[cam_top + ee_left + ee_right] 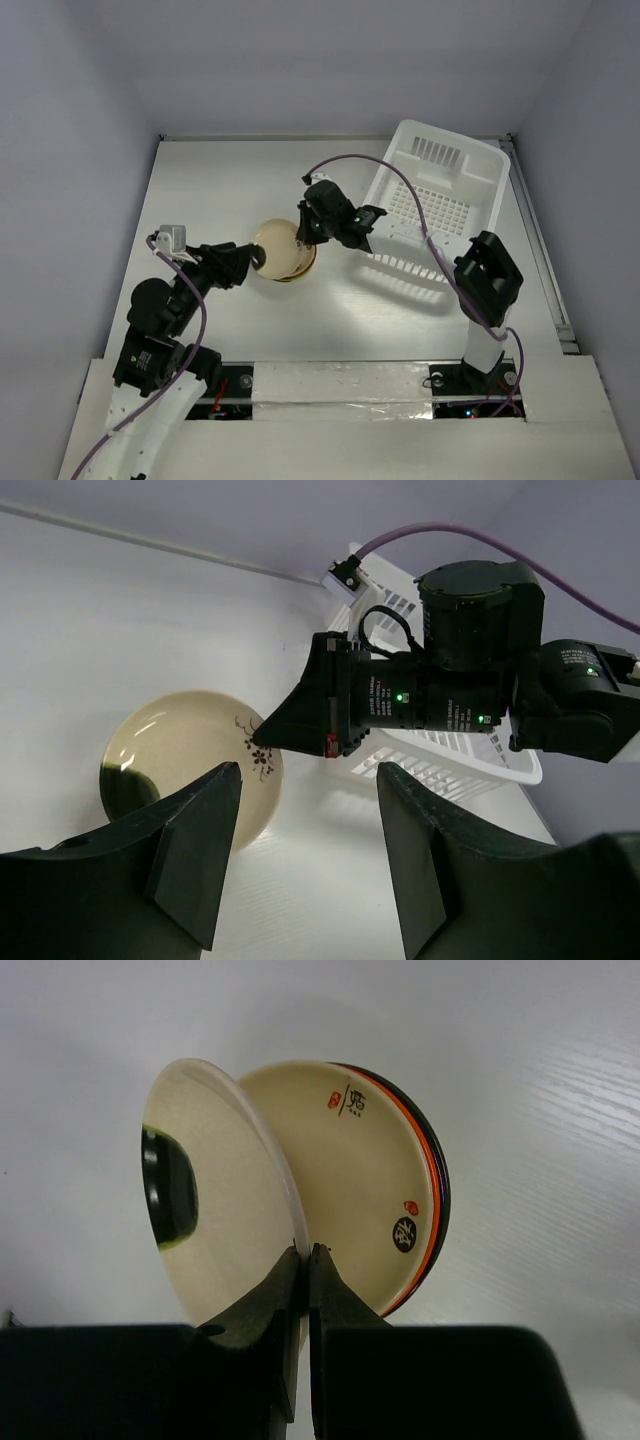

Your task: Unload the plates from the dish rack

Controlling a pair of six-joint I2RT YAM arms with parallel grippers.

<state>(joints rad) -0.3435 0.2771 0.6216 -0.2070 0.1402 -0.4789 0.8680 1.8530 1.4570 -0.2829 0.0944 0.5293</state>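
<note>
My right gripper [305, 1255] is shut on the rim of a beige plate with a dark spot [215, 1190] and holds it tilted on edge over a stack of plates [365, 1175]. The stack's top plate is beige with small marks; an orange-red rim [432, 1190] shows beneath it. In the top view the held plate [278, 243] sits left of the right gripper [305, 228]. My left gripper [250, 262] is open and empty just left of the plates; in its own view [310, 780] the plate [180, 750] lies ahead. The white dish rack [440, 200] stands at the right, with no plates showing inside.
The right arm's wrist [420, 700] and its purple cable [400, 185] reach across between the rack and the plates. The rack's near wall [450, 765] lies behind that wrist. Enclosure walls border the white table [220, 180] at the back and both sides.
</note>
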